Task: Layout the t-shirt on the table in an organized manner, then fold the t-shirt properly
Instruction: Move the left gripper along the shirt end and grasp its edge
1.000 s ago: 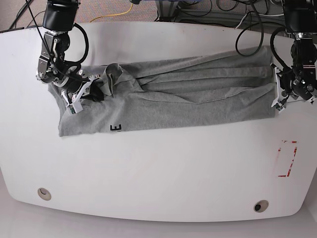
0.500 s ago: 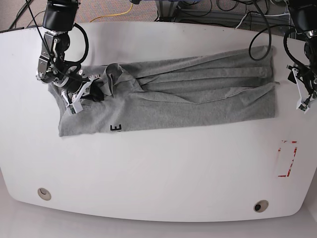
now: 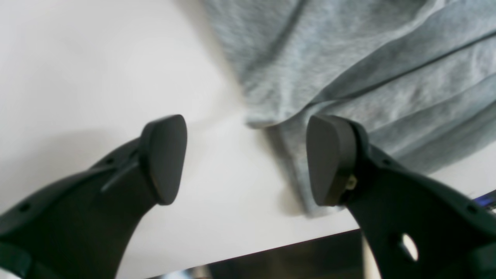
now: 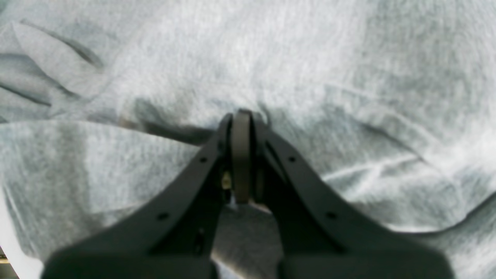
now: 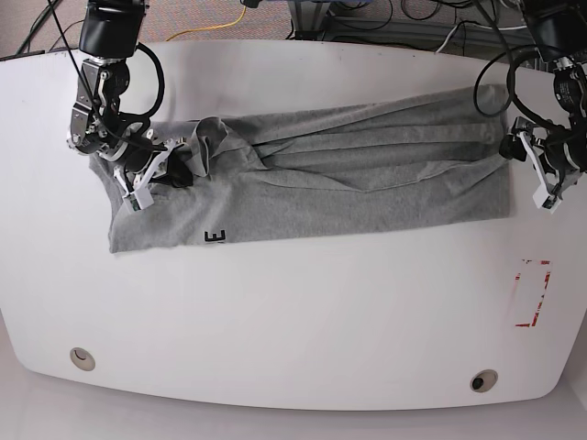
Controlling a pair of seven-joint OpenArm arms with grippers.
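Left gripper (image 5: pixel 530 172), black with white trim: jaws spread wide, nothing between the pads, held well above the table at the right end of the t-shirt in the base view; dark rounded pads (image 3: pixel 166 157) well apart.

Right gripper (image 5: pixel 156 174), same build: jaws pressed together, pinching a fold of heather-grey cotton t-shirt (image 5: pixel 348 179); arm reaches down from upper left.

bare table (image 5: pixel 303 312) in front of the t-shirt (image 5: pixel 367 183), red tape outline (image 5: pixel 532 293) flat, cables beyond far edge
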